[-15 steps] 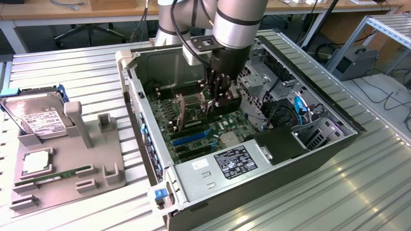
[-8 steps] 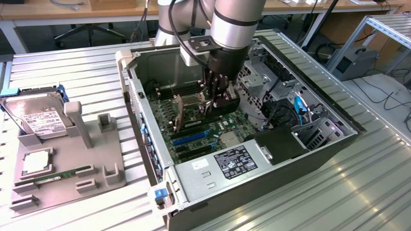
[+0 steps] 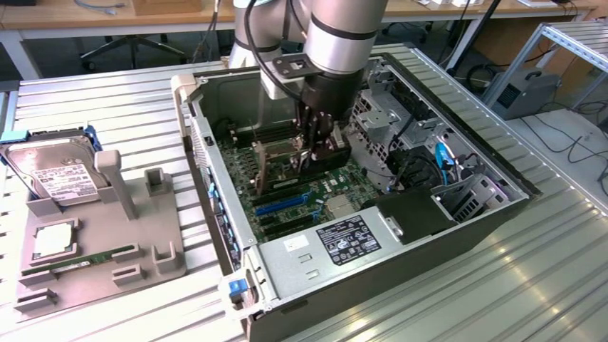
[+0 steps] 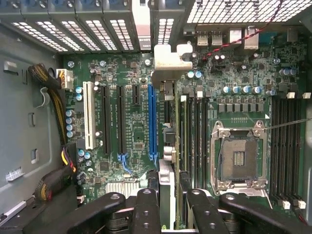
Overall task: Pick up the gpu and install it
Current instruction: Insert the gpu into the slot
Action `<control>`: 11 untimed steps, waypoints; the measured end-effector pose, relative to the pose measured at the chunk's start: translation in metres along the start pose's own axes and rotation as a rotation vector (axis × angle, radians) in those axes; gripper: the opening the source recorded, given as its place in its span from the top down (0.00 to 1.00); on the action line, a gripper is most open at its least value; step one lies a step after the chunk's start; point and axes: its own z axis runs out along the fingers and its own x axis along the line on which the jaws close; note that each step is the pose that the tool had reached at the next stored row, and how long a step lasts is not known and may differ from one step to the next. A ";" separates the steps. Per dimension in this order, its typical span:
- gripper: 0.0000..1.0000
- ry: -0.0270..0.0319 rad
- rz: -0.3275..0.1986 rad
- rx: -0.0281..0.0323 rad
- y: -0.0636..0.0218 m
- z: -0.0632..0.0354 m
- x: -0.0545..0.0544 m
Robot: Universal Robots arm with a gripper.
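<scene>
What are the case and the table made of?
Case: looks like thin sheet metal, dull grey, with stamped holes and folded edges. Table: seems to be ribbed aluminium, shiny enough to reflect light in streaks, though I can't be sure.

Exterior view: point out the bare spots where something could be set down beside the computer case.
Bare metal table lies along the exterior view's right of the computer case. Crowded: the grey holder tray with its hard drive, and the case interior, where the gripper holds the gpu.
</scene>
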 end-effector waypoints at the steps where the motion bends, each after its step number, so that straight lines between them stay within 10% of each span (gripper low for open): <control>1: 0.73 0.0000 0.000 -0.0001 0.0009 0.0001 0.000; 11: 0.73 0.0001 0.000 0.0000 0.0081 0.0013 0.000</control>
